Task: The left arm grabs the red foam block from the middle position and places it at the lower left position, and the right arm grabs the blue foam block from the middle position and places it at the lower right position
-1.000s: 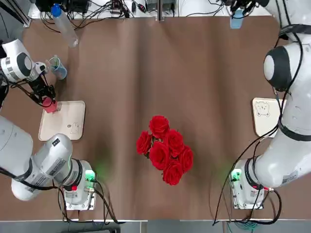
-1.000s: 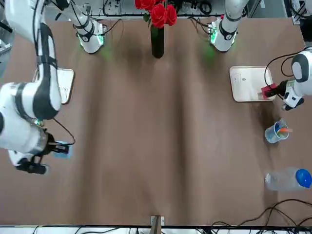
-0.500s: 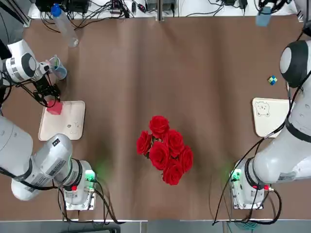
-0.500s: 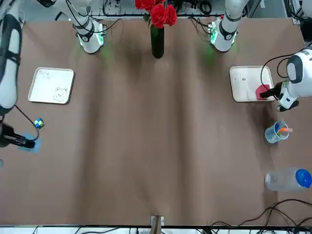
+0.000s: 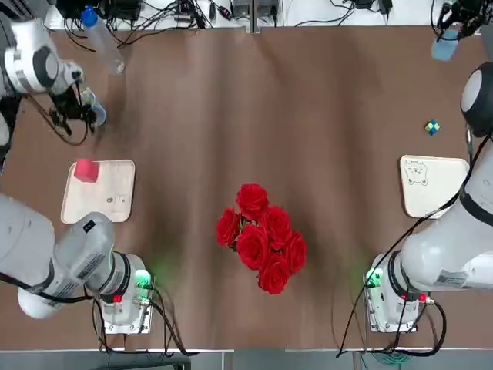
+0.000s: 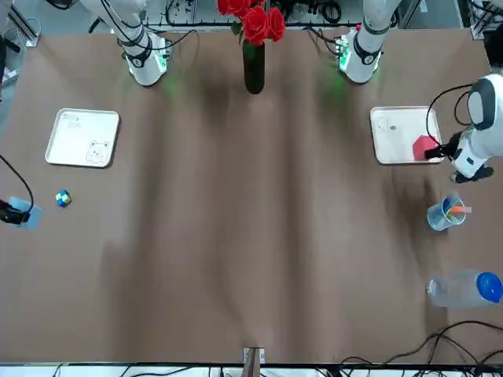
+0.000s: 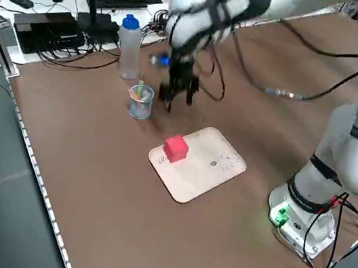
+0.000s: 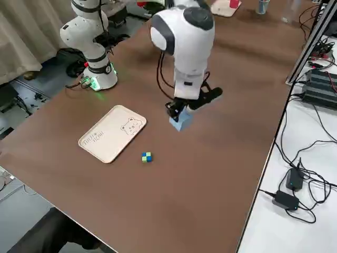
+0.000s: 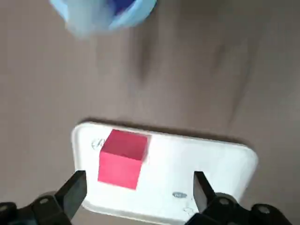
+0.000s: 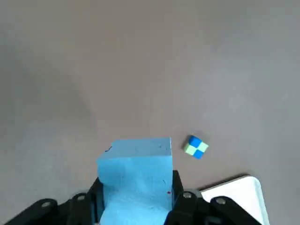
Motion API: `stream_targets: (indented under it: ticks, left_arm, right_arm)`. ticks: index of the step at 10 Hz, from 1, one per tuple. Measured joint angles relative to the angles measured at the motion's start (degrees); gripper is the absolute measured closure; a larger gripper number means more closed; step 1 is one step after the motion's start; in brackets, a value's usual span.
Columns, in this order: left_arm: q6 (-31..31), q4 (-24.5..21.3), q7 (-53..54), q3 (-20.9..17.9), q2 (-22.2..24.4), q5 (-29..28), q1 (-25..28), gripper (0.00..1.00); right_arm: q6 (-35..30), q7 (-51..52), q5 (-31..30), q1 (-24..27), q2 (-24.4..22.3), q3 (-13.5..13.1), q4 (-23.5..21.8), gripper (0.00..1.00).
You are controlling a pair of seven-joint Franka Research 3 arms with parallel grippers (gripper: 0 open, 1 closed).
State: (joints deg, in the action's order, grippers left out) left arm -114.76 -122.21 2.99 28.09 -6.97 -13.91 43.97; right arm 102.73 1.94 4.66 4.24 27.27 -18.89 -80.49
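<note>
The red foam block [image 5: 85, 170] lies free at the far corner of the left tray [image 5: 108, 196]; it also shows as the red block [image 7: 176, 149] in the left side view. My left gripper [image 5: 73, 116] hangs open above the table between the tray and the cup, apart from the block [image 9: 123, 158]. Over the table's far right corner, my right gripper [image 5: 448, 38] is shut on the light blue foam block [image 10: 136, 173]. That blue block [image 8: 180, 121] is held high above the table, beyond the right tray [image 5: 431, 185].
A small blue, green and yellow cube [image 5: 432, 127] lies on the table just beyond the right tray. A vase of red roses [image 5: 260, 235] stands at the near middle. A clear cup [image 5: 91, 108] and a standing bottle [image 5: 100, 38] are at the far left.
My left gripper let go of the red block on the tray and rose away toward the cup. The right arm carried the blue block outward to the far right corner.
</note>
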Motion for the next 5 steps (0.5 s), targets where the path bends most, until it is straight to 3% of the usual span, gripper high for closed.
stream_targets:
  ticks: [2, 3, 5]
  left_arm:
    - [7.9, 10.7, -0.9, 5.2, 0.8, 0.9, -0.6, 0.00]
    - [9.0, 14.9, -1.9, 6.4, 0.6, 2.8, -0.6, 0.00]
    - [9.2, 21.7, -4.9, 8.2, -0.5, 7.8, -1.9, 0.00]
  right_arm:
    - [9.6, 8.6, -0.4, 3.1, -2.9, -0.1, -9.8, 0.43]
    - [12.8, 12.6, -0.4, 5.4, -4.9, -0.1, -14.8, 0.43]
    - [14.6, 19.2, -0.4, 9.5, -7.6, -0.1, -20.3, 0.42]
